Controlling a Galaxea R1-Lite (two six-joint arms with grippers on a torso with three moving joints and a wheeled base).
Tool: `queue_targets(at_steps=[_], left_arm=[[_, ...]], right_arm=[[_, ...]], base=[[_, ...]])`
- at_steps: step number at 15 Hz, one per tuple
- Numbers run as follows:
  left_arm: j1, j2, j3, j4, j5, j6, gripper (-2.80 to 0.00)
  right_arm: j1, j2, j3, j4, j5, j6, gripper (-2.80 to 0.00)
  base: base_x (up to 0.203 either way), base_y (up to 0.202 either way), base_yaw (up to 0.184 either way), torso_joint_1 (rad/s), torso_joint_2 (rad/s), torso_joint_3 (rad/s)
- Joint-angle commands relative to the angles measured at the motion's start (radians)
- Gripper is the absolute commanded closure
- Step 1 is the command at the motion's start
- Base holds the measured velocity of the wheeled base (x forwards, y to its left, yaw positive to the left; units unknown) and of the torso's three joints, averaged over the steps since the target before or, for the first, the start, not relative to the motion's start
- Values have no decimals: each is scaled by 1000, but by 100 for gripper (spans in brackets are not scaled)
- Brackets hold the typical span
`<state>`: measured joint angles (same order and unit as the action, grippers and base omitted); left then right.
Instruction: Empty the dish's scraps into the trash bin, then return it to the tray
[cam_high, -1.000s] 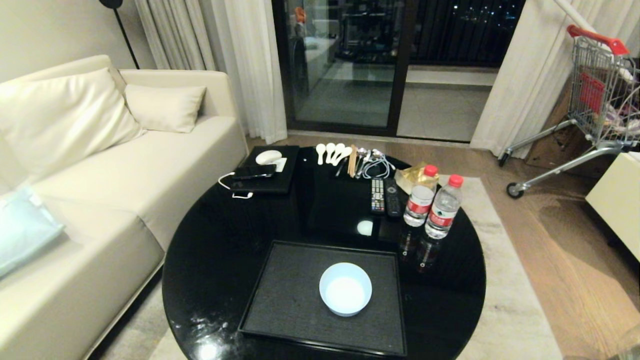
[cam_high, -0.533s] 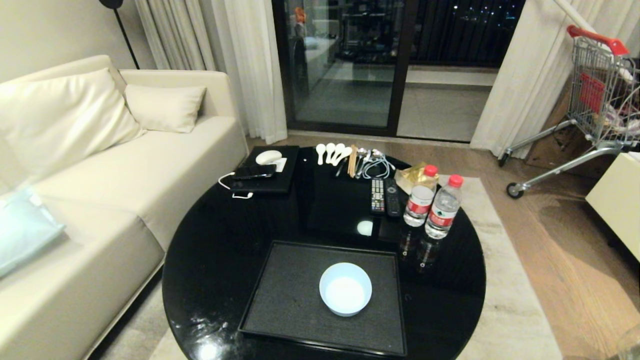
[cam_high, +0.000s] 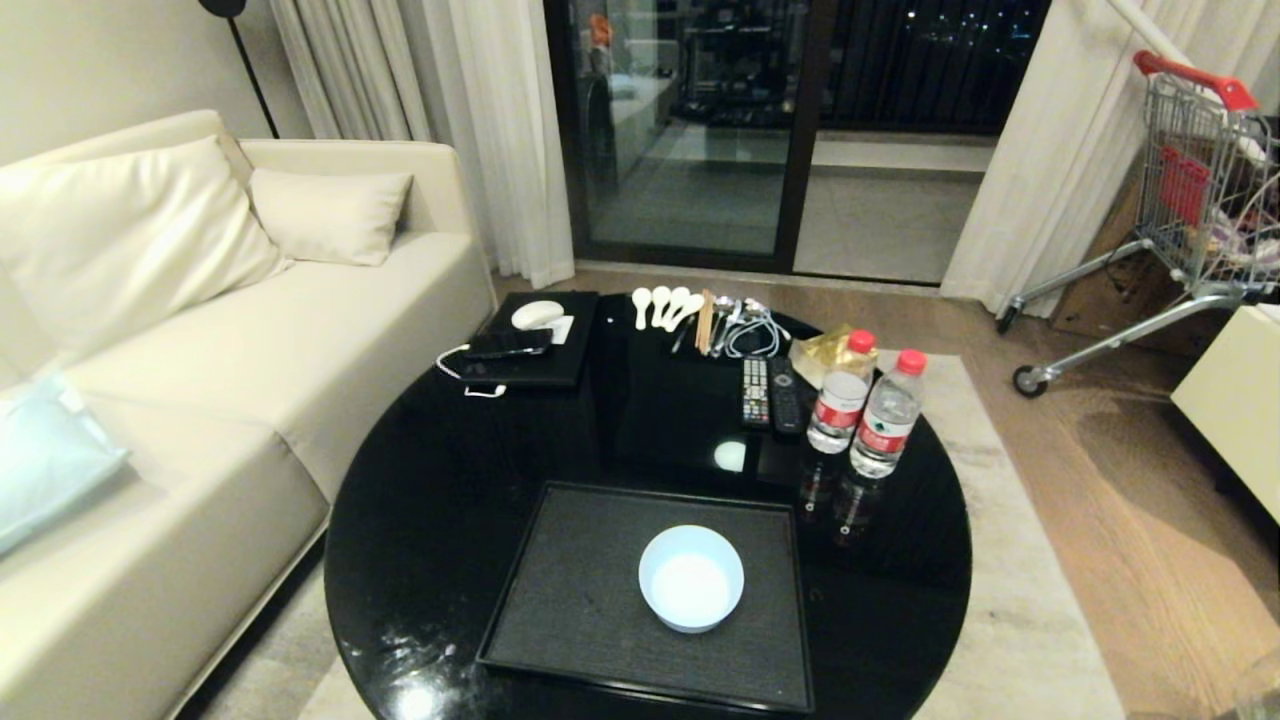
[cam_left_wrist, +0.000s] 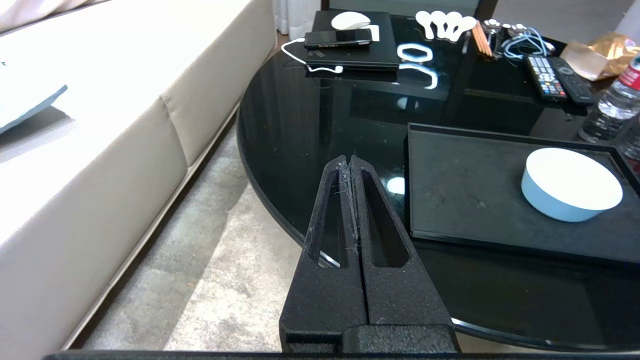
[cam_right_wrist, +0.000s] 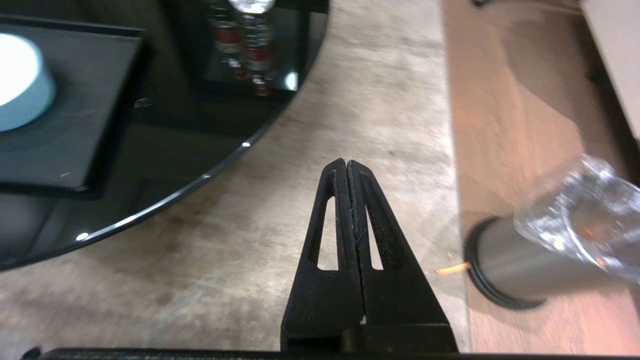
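The dish (cam_high: 691, 578), a small light-blue bowl, stands upright on the black tray (cam_high: 570, 610) at the near side of the round table, and its inside shows only white. The wrist views also show the dish (cam_left_wrist: 571, 184) (cam_right_wrist: 20, 82) on the tray (cam_left_wrist: 465, 190) (cam_right_wrist: 85, 100). The steel trash bin (cam_right_wrist: 520, 260) with its clear liner (cam_right_wrist: 585, 210) stands on the floor to the table's right. One orange scrap (cam_right_wrist: 451, 269) lies on the floor against its base. My left gripper (cam_left_wrist: 350, 159) is shut and empty over the table's left edge. Over the rug, between table and bin, my right gripper (cam_right_wrist: 346, 161) is shut and empty.
Two water bottles (cam_high: 870, 415), remotes (cam_high: 768, 393), white spoons (cam_high: 665, 305) and a black slab with a white oval thing (cam_high: 535, 335) sit on the far half of the black table (cam_high: 440, 500). A cream sofa (cam_high: 220, 330) is left, a shopping cart (cam_high: 1190, 190) far right.
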<state>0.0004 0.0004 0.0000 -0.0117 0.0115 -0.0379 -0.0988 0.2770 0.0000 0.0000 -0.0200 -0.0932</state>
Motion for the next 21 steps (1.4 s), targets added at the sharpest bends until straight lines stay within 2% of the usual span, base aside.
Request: queue_targets(at_steps=[1,6,21], left_arm=[[0,0,0,-1,-1,0,0],[0,0,0,-1,1,0,0],[1,0,0,-1,0,0,0]], right_arm=[[60,-48,0,0,0,0,0],[93,-270,0,0,0,1,0],[94,-277,0,0,0,7,0]], base=[[0,0,0,0,0,0],[0,0,0,0,0,0],[0,0,0,0,0,0]])
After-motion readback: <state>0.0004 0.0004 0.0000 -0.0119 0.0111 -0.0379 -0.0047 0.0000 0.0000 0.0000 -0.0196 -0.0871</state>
